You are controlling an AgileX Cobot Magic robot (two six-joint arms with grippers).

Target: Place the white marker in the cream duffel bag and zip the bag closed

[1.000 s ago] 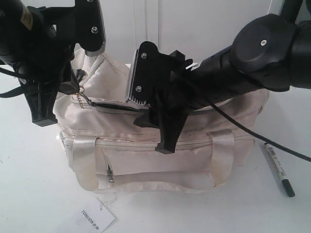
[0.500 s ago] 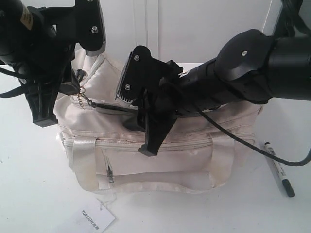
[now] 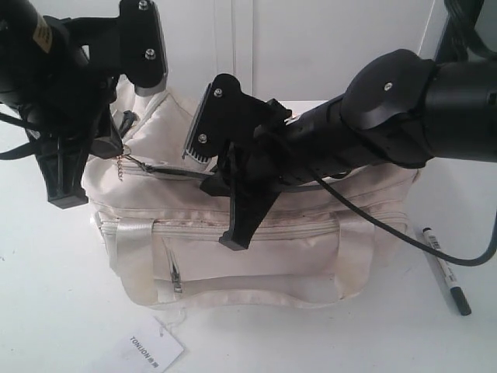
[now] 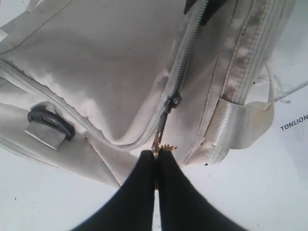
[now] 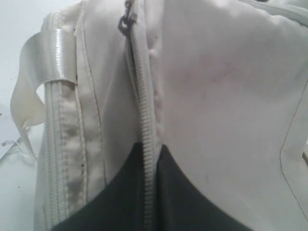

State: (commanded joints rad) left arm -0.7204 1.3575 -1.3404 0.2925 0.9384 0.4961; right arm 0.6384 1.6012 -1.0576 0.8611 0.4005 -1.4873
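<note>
The left fingers [image 4: 146, 168] are clenched on the gold zipper pull [image 4: 162, 147] at the left end of the cream duffel bag [image 3: 256, 249]. The right fingers [image 5: 126, 178] pinch the bag's zipper [image 5: 146, 120] seam near mid-length. The fabric is soft and slack and will likely bunch, so pull by the hardware. The white marker [image 3: 443, 268] lies on the surface [image 3: 46, 311] just right of the bag. It looks light, rigid and smooth: grasp mid-barrel.
</note>
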